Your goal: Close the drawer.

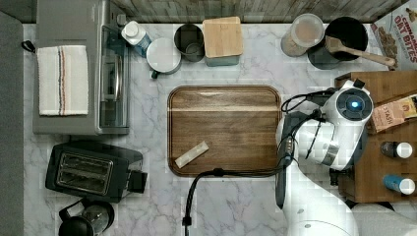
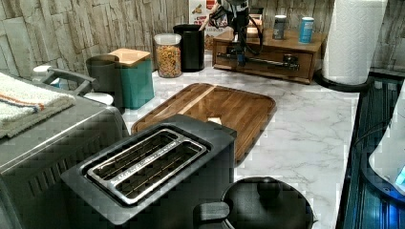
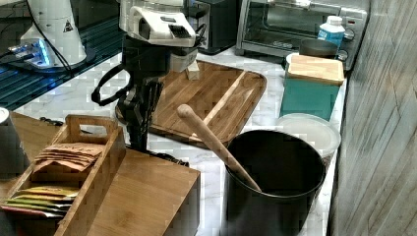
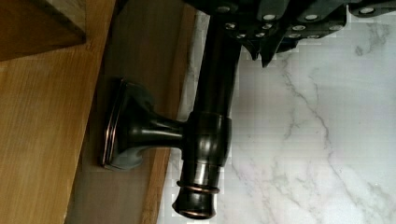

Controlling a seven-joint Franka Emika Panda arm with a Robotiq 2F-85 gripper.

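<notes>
Dark bar handle [image 4: 205, 140] on the drawer [image 4: 135, 56] sits next to the gripper [image 4: 275, 28].

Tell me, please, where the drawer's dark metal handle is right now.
The handle runs across the front of the drawer in the wooden cabinet at the left view's upper right, left of the paper towel roll, with the gripper at it.

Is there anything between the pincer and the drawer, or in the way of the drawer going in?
Nothing visible. The pincer is at the dark bar handle of the drawer, with no object between them. In the left view nothing lies against the drawer front. The space behind the front is hidden.
</notes>
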